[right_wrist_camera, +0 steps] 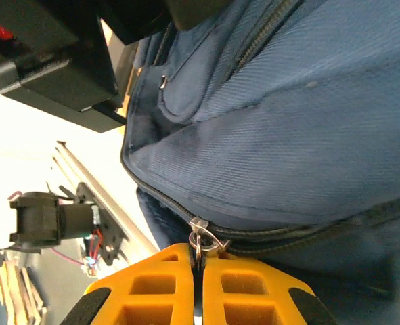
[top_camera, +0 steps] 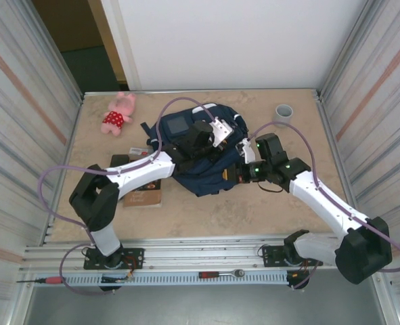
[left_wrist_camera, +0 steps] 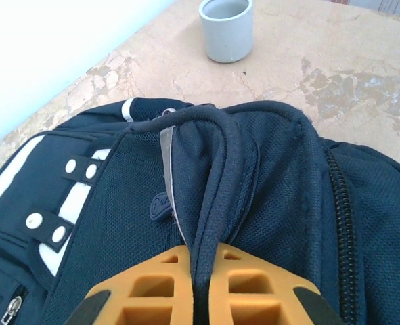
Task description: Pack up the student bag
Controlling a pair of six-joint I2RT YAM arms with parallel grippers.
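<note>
The student bag (top_camera: 198,169), a navy backpack with white stripes and a grey panel, lies in the middle of the table. My left gripper (top_camera: 220,132) sits over the bag's top and is shut on a dark piped edge of its fabric, which runs up between the orange fingers (left_wrist_camera: 159,284). At the bag's right side, my right gripper (top_camera: 243,172) is shut on the metal zipper pull (right_wrist_camera: 200,240). The pull hangs from the slider on the zipper (right_wrist_camera: 308,227) along the bag's (right_wrist_camera: 274,135) edge.
A pink plush toy (top_camera: 118,114) lies at the back left. A grey cup (top_camera: 283,112) stands at the back right, also seen as the cup (left_wrist_camera: 227,28) beyond the bag. A dark book (top_camera: 144,196) lies left of the bag under my left arm. Tools (top_camera: 220,274) rest on the front rail.
</note>
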